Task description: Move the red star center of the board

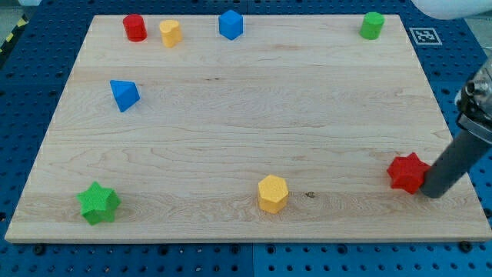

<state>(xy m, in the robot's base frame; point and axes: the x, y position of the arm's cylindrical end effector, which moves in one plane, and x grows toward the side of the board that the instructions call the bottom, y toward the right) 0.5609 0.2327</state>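
Right, camera view: you've got the red star (407,171) at the lower right of the board (246,131), my tip (435,191) touching its right side. No jaws on this rod, so nothing is grasped. Along the bottom: yellow hexagon (272,192), green star (98,203). Left: blue triangle (124,94). Top: red cylinder (134,27), yellow block (170,33), blue block (230,24), green cylinder (372,25).
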